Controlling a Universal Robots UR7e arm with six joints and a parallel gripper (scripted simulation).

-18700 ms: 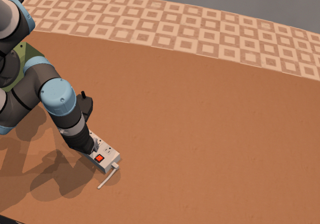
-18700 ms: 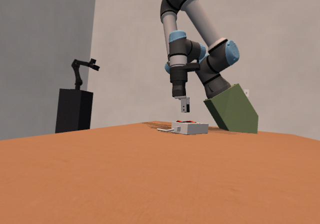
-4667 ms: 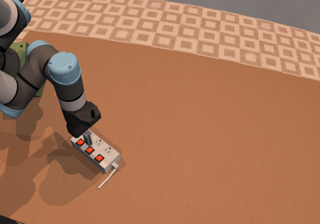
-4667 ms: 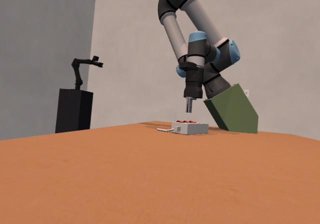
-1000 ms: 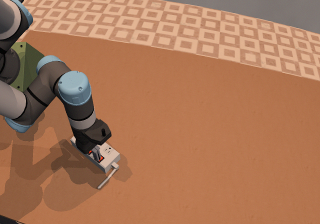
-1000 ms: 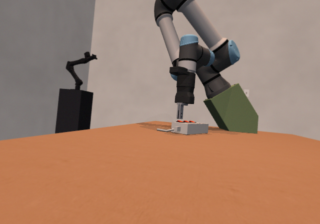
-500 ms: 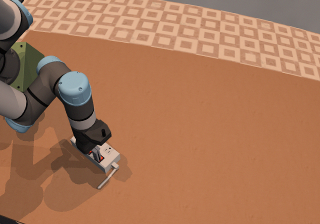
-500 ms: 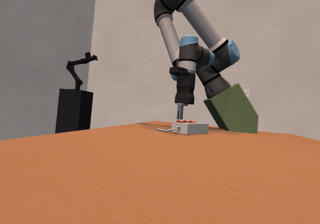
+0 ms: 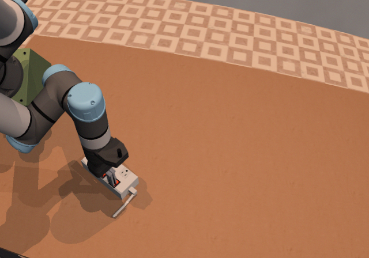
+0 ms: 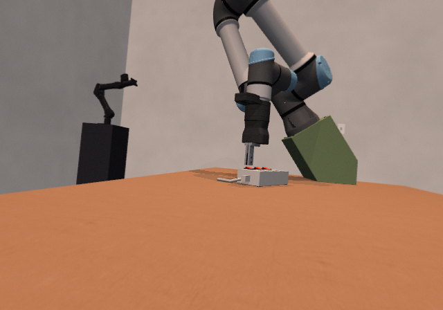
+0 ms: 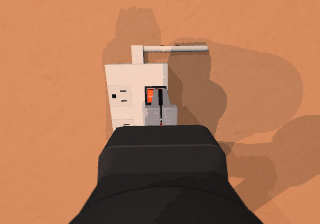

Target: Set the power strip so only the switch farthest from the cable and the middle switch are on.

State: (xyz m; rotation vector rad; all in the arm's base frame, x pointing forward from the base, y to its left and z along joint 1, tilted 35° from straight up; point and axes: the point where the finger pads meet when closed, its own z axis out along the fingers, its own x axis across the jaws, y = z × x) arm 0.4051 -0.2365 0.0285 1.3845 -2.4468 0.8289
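The power strip (image 9: 126,180) lies flat on the bench (image 9: 238,160), long axis running under the claw (image 11: 160,115), cable (image 11: 175,48) end beyond the together, empty fingertips; no readable writing.

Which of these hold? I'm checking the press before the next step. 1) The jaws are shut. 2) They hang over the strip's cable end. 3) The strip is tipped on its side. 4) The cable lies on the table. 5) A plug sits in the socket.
1) True: the gripper is shut, empty.
2) True: it stands at the switch nearest the cable.
3) False: the power strip lies flat, switches up.
4) True: it rests on the table.
5) False: the socket beside that switch is empty.
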